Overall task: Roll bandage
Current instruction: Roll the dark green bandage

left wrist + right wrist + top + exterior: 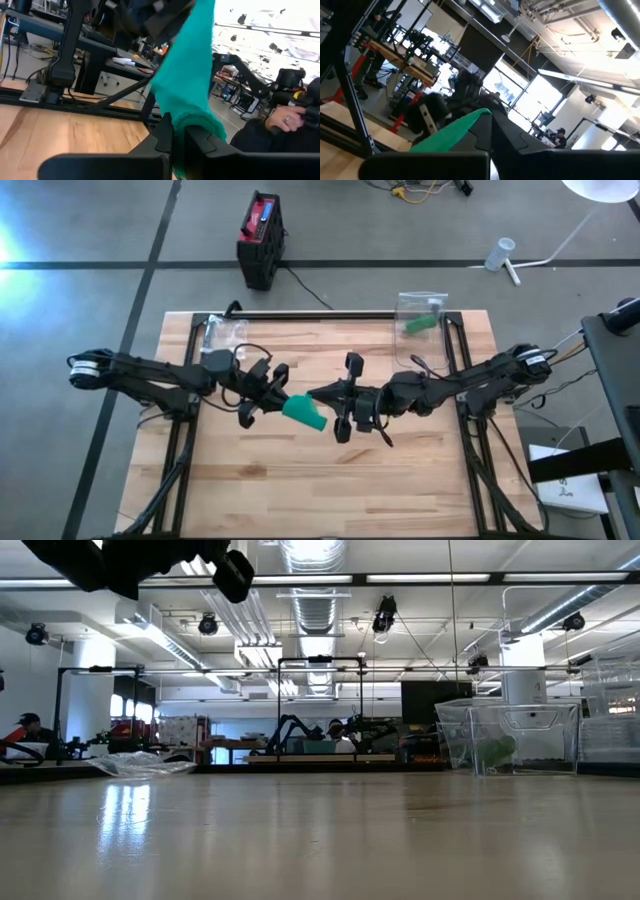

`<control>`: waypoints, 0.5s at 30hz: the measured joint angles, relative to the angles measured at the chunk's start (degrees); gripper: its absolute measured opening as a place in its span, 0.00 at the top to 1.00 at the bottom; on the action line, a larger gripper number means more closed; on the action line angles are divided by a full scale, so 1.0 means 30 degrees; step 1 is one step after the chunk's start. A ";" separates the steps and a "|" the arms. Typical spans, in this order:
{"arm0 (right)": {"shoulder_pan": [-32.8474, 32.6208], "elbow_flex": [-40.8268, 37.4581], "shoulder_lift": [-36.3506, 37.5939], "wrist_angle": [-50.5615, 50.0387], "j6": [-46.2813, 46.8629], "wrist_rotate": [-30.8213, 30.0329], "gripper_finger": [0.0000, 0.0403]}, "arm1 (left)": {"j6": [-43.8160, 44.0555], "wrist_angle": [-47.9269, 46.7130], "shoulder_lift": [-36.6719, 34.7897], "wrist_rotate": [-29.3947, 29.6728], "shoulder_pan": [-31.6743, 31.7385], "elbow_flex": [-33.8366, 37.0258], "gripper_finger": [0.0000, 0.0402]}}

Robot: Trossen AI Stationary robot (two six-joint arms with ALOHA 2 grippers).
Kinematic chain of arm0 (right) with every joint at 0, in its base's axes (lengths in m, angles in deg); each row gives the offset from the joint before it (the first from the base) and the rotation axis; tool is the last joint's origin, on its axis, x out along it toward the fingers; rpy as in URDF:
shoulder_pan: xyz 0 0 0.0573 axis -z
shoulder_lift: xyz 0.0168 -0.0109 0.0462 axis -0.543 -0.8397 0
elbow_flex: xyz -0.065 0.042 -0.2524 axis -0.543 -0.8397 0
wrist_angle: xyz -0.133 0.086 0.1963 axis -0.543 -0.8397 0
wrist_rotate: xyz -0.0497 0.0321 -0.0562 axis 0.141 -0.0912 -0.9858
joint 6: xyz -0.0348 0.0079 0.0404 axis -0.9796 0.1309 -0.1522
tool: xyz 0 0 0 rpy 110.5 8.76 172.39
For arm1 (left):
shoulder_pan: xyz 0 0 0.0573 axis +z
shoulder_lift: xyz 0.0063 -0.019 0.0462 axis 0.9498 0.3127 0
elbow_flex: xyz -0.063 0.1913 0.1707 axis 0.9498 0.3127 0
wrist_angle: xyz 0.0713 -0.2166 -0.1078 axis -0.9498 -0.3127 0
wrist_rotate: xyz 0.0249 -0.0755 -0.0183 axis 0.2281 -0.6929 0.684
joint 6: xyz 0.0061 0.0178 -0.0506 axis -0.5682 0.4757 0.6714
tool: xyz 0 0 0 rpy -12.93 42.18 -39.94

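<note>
A teal-green bandage hangs in the air over the middle of the wooden table, between my two grippers. My left gripper comes from the table's left and is shut on the thicker, bunched end. My right gripper comes from the right and is shut on the strip's other end. In the left wrist view the flat strip runs from my own fingers to the right gripper. The low view shows no bandage, only part of an arm at the top. My left gripper pinches the bandage's bunched, partly rolled end between its two fingers, coming roughly level from the table's left. The bandage is clear of the table, and its strip stretches away toward the other gripper. My right gripper pinches the strip's free end between its two fingers, roughly level from the table's right. The strip runs off from the fingers toward the left gripper, spread flat and clear of the table.
A clear plastic bin with a green item stands at the table's far right, also in the low view. A crumpled clear bag lies at the far left. A person's hand shows beyond the table.
</note>
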 joint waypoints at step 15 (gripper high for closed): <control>0.0452 0.0082 0.0015 -0.2375 0.0610 -0.3544 1.00 | 0.0035 0.0446 0.0125 -0.2112 -0.0036 0.0000 0.98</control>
